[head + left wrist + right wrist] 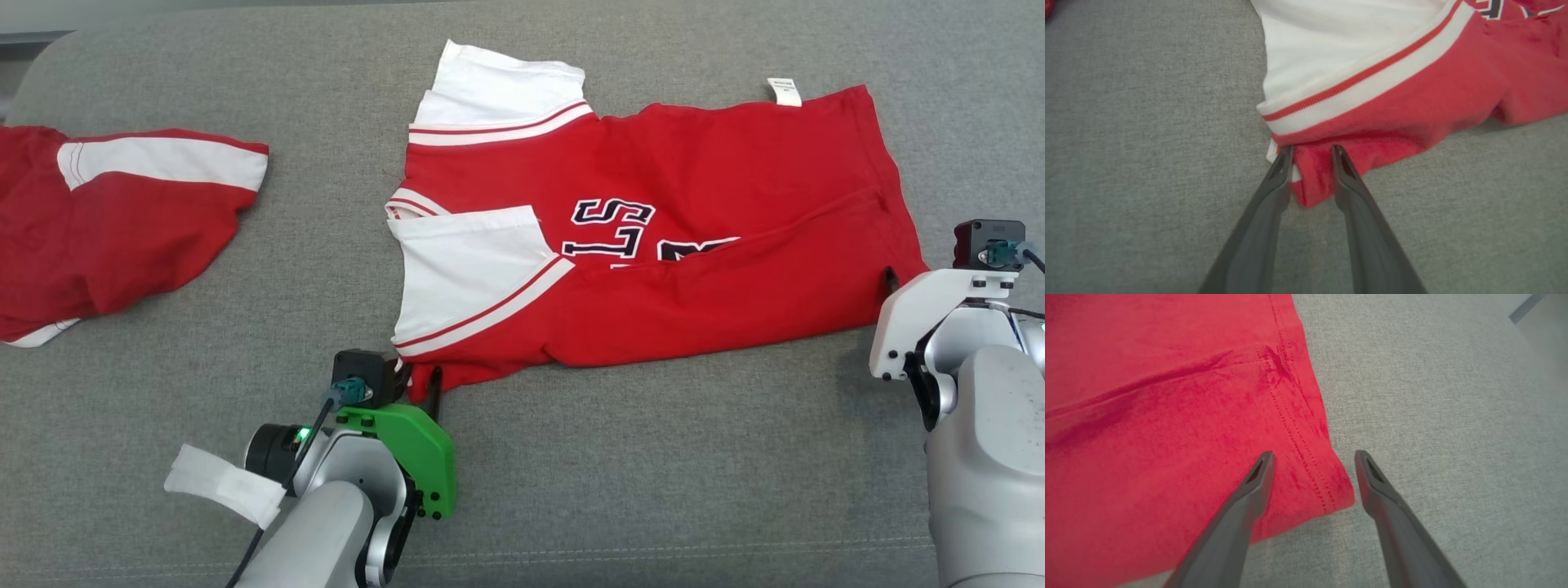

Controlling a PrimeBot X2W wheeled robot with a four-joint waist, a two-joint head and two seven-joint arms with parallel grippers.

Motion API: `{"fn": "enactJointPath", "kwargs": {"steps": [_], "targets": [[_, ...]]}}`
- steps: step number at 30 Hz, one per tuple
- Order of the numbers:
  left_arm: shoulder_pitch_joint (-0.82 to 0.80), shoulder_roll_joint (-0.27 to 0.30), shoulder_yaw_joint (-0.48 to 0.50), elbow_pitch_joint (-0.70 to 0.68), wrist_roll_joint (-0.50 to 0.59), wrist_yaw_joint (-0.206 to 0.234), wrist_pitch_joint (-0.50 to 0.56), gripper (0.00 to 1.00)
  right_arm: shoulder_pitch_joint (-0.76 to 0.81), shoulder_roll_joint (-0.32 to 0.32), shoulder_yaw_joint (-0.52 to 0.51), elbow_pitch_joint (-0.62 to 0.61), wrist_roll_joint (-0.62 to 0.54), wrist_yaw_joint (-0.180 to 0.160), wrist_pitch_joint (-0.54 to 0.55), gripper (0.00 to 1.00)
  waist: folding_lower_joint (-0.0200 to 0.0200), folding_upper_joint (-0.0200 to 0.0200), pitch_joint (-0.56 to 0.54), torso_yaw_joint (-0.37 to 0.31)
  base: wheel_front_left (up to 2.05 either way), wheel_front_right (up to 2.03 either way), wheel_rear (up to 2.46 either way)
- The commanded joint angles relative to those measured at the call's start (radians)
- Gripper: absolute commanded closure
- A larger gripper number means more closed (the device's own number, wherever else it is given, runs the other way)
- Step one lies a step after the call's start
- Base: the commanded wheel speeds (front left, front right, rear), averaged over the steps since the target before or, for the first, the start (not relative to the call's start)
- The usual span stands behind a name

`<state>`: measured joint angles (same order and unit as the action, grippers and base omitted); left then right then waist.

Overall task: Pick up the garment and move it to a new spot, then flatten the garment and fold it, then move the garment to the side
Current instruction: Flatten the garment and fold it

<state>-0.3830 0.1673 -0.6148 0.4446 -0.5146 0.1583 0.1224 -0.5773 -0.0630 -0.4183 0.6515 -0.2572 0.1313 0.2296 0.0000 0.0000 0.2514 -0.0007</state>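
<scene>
clerk: where is the garment [694, 245] lying?

inspector: it is lying spread at the centre of the grey padded surface [571, 490], reaching toward 2 o'clock in the head view. its near edge is already sitting turned up over part of the lettering. a second red garment [122, 220] is lying well apart at 9 o'clock.

clerk: and the pincers?

inspector: the left pincer [1311, 154] is working at the garment's 7 o'clock corner, just below the white sleeve [465, 269]. its fingers are standing narrowed about a red fold and touching it on both sides. i cannot tell whether it is truly clamping. the right pincer [1314, 455] is hanging released at the 4 o'clock corner. one finger is hovering over the cloth, the other over bare grey, and the hem corner [1335, 490] is sitting between them.

clerk: which step is in hand?

inspector: in my judgement the folding step is running, and both near corners are being taken up.

clerk: what is the next move calling for?

inspector: the right pincer is needing to close on that hem corner. both corners are then needing to rise evenly and carry toward 12 o'clock, or the fold is likely going askew.
</scene>
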Motion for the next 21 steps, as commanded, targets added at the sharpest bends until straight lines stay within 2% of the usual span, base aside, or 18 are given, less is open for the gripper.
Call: {"fn": "enactJointPath", "kwargs": {"steps": [1, 7, 8, 10, 12, 13, 14, 15, 16, 17, 20, 21], "targets": [[-0.019, 0.001, -0.002, -0.001, -0.008, -0.003, 0.007, 0.54, -0.017, -0.008, 0.007, 0.010, 0.006, -0.001, 0.017, 0.00, 0.0000, 0.0000, 0.005, 0.001, 0.00, 0.00, 0.00], [-0.031, 0.000, -0.005, -0.007, -0.010, -0.001, 0.014, 0.55, -0.037, -0.017, 0.022, 0.018, 0.018, -0.001, 0.042, 0.00, 0.0000, 0.0000, 0.018, 0.005, 0.00, 0.00, 0.00], [-0.033, 0.000, -0.006, -0.008, -0.011, 0.000, 0.015, 0.55, -0.042, -0.019, 0.022, 0.019, 0.021, -0.001, 0.052, 0.04, 0.0000, 0.0000, 0.020, 0.005, 0.00, 0.00, 0.00], [-0.037, 0.001, -0.009, -0.011, -0.012, -0.001, 0.020, 0.56, -0.047, -0.020, 0.024, 0.025, 0.025, -0.001, 0.077, 0.22, 0.0000, 0.0000, 0.024, 0.006, 0.00, 0.00, 0.00], [-0.039, 0.001, -0.012, -0.012, -0.015, -0.003, 0.027, 0.58, -0.049, -0.021, 0.030, 0.028, 0.032, -0.001, 0.098, 0.29, 0.0000, 0.0000, 0.027, 0.007, 0.00, 0.00, 0.00], [-0.039, 0.002, -0.013, -0.013, -0.015, -0.003, 0.028, 0.60, -0.049, -0.022, 0.033, 0.026, 0.034, -0.001, 0.103, 0.38, 0.0000, 0.0000, 0.028, 0.007, 0.00, 0.00, 0.00], [-0.038, 0.002, -0.014, -0.013, -0.016, -0.003, 0.028, 0.65, -0.048, -0.024, 0.034, 0.023, 0.037, -0.001, 0.107, 0.53, 0.0000, 0.0000, 0.028, 0.007, 0.00, 0.00, 0.00], [-0.038, 0.001, -0.015, -0.014, -0.017, -0.003, 0.029, 0.69, -0.046, -0.026, 0.035, 0.020, 0.037, -0.001, 0.110, 0.59, 0.0000, 0.0000, 0.029, 0.007, 0.00, 0.00, 0.00], [-0.038, 0.000, -0.017, -0.015, -0.017, -0.002, 0.030, 0.80, -0.044, -0.027, 0.035, 0.016, 0.036, -0.001, 0.110, 0.72, 0.0000, 0.0000, 0.029, 0.007, 0.00, 0.00, 0.00], [-0.038, 0.000, -0.018, -0.015, -0.018, -0.004, 0.032, 0.97, -0.040, -0.028, 0.033, 0.012, 0.035, -0.001, 0.114, 0.85, 0.0000, 0.0000, 0.029, 0.007, 0.00, 0.00, 0.00], [-0.034, -0.001, -0.022, -0.014, -0.023, -0.007, 0.038, 1.00, -0.027, -0.026, 0.018, 0.005, 0.031, -0.001, 0.126, 1.00, 0.0000, 0.0000, 0.026, 0.007, 0.00, 0.00, 0.00], [-0.032, -0.001, -0.022, -0.013, -0.025, -0.008, 0.041, 1.00, -0.024, -0.025, 0.012, 0.001, 0.033, -0.001, 0.126, 1.00, 0.0000, 0.0000, 0.026, 0.007, 0.00, 0.00, 0.00]]}}
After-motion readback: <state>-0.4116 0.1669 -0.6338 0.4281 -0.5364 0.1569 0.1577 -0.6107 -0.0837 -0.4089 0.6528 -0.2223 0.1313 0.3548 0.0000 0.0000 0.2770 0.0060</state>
